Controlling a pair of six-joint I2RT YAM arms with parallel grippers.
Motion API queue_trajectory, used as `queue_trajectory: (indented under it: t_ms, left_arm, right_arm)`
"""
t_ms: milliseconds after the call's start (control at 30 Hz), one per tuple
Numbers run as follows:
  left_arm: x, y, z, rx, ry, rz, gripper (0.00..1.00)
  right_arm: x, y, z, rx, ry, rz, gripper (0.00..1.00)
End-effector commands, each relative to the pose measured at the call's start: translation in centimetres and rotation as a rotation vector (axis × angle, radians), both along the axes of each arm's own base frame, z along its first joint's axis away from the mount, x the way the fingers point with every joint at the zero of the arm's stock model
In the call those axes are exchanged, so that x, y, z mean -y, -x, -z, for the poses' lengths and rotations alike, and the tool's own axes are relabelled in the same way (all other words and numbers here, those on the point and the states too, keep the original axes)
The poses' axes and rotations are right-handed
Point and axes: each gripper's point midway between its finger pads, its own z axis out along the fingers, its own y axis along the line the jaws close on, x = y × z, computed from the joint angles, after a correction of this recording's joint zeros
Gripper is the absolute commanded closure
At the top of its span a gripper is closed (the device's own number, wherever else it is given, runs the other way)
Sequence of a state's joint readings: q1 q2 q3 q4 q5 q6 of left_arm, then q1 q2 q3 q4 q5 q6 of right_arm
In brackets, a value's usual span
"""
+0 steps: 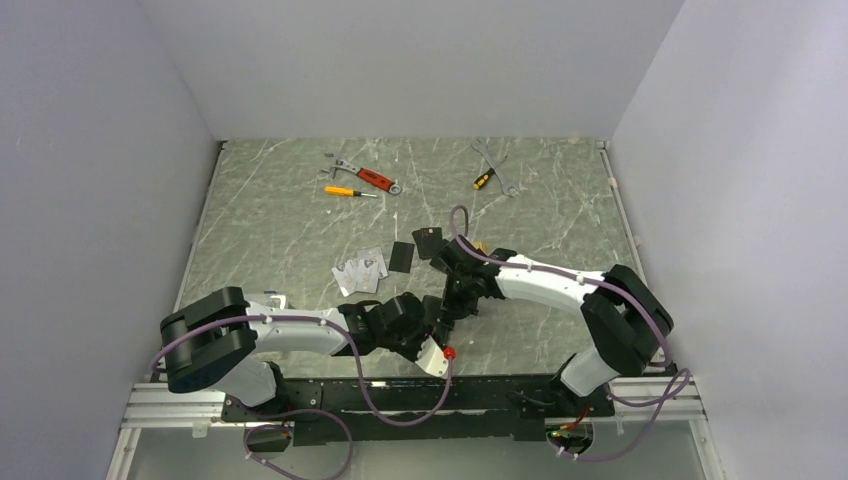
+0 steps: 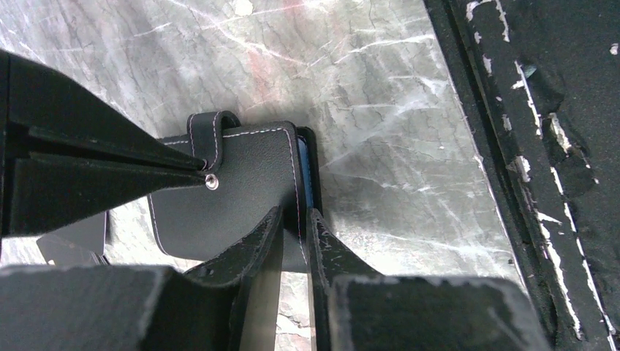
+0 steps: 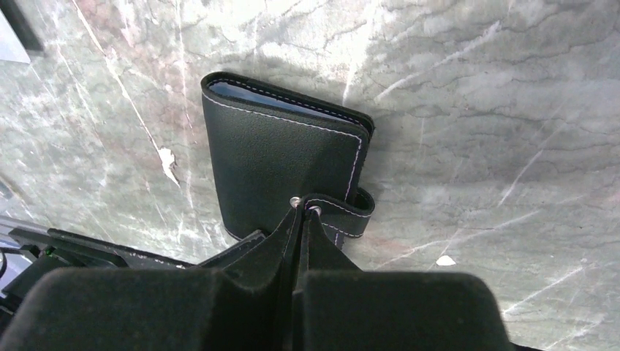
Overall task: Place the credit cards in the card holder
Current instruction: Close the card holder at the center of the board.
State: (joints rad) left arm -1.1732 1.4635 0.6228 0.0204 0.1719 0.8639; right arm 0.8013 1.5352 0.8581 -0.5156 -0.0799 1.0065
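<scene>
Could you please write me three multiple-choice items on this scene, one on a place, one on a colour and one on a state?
1. Where does the red-handled wrench lie?
A. at the far side of the marbled table
B. between the arm bases
C. against the left wall

2. What colour is the leather-like folding card holder?
A. gold
B. red
C. black

3. How does the right gripper stand?
A. wide open
B. shut at the holder's snap strap
C. out of view

Answers:
1 A, the top view shows it near the back wall.
2 C, both wrist views show black leather with pale stitching.
3 B, its fingertips meet at the snap.
</scene>
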Motion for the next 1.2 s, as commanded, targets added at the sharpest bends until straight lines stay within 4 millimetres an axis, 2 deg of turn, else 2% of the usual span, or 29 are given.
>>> queue_trajectory:
  t_ms: [0,233,433,667,867,1167]
  left_arm:
    - [-0.4,1.1,0.6,-0.037,-0.034,0.035,0.80]
    - [-0.5,1.1,0.7,-0.036,-0.038,0.039,0.81]
    - [-0.6,1.2,0.7,-0.039,-0.041,0.043,0.82]
    - [-0.6,1.2,0.6,-0.042,-0.042,0.043,0.83]
    - [-0.7,1.3,0.7,-0.044,-0.045,0.045,0.84]
    - [-0.7,1.3,0.6,-0.045,-0.049,0.048,0.85]
  right_arm:
    - [-1.9,-1.4,0.2,0.031,-0.023,-0.005,1.00]
    - [-2.5,-1.3,0.4,0.025,-0.020,-0.021,1.00]
    - [-2.2,-1.3,-0.9,0.057,-0.038,-0.002,1.00]
    - [-3.5,-1.7,-1.5,0.063,-0.094,-0.013,1.00]
    - [-3.7,-2.0,-2.6,0.091,-0.121,-0.005,1.00]
    - [-3.4,-1.6,-1.5,0.071,-0.103,-0.006,1.00]
